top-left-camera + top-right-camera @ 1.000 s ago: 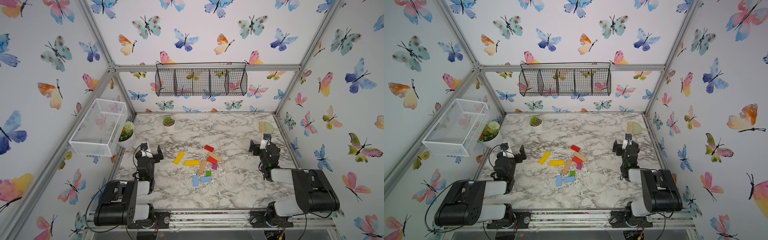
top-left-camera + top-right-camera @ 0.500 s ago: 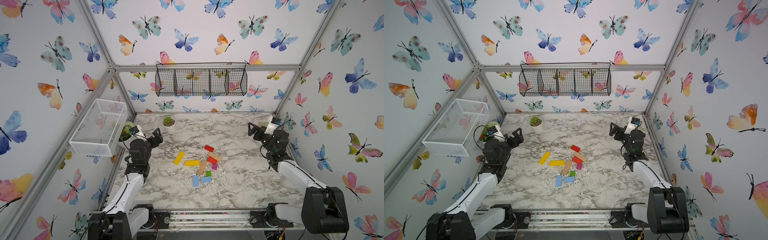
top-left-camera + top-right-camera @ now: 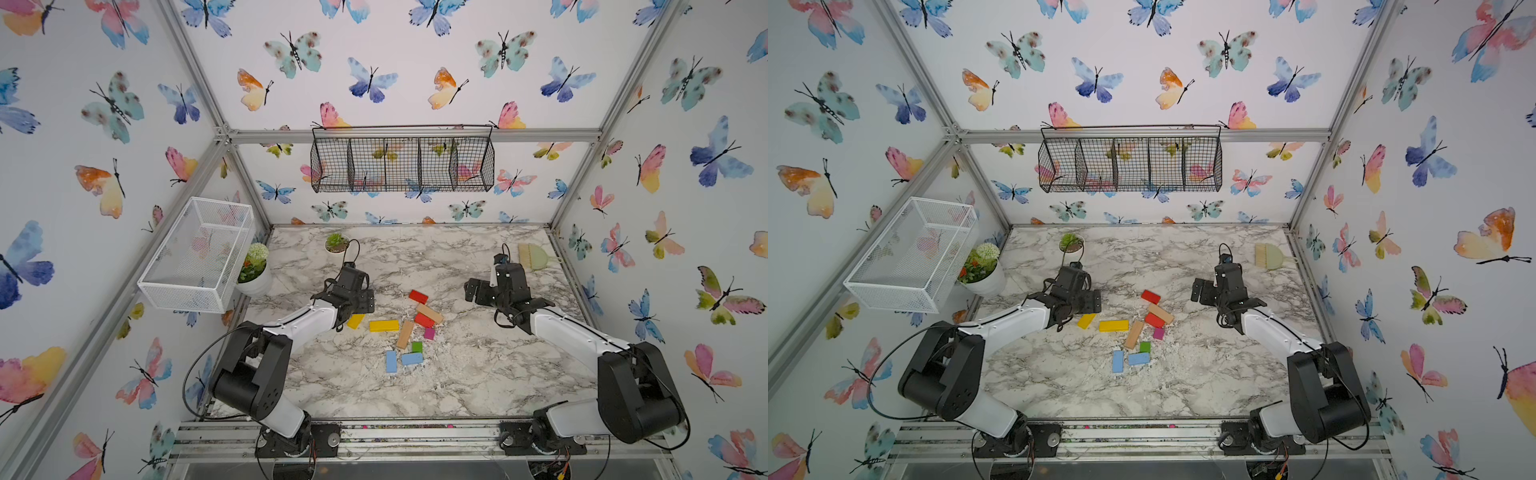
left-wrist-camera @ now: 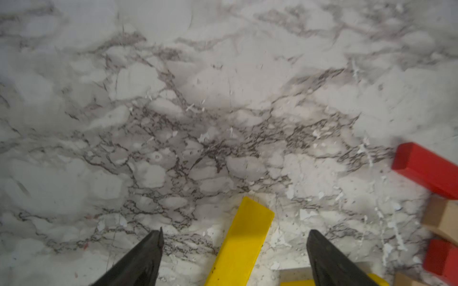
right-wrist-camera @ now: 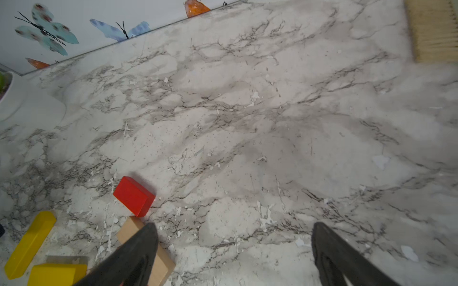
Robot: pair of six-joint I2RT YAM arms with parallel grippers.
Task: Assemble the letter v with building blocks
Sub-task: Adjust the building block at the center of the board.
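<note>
The building blocks lie loose at the table's middle in both top views: a slanted yellow bar [image 3: 355, 321], a yellow bar [image 3: 383, 326], two red bars [image 3: 418, 296] [image 3: 424, 320], two tan bars [image 3: 430, 313] [image 3: 404, 334], a magenta cube [image 3: 429, 333], a green cube [image 3: 417, 346] and two light-blue bars [image 3: 391, 361] [image 3: 412, 358]. My left gripper [image 3: 362, 302] [image 4: 235, 234] is open and low, its fingers either side of the slanted yellow bar [image 4: 244, 245] without touching it. To the right of the pile my right gripper [image 3: 477, 291] [image 5: 234, 227] hangs open over bare marble, beside a red bar [image 5: 133, 195] and a tan bar [image 5: 158, 257].
A white pot of flowers [image 3: 254, 270] and a small succulent pot [image 3: 336, 244] stand at the back left. A brush [image 3: 534, 255] lies at the back right. A white wire basket [image 3: 197, 255] hangs on the left wall and a black wire basket [image 3: 403, 164] on the back wall.
Both arms have swung in from the table's sides toward the blocks. The left gripper has come down over the slanted yellow bar and its jaws have narrowed a little. The blocks have not moved.
</note>
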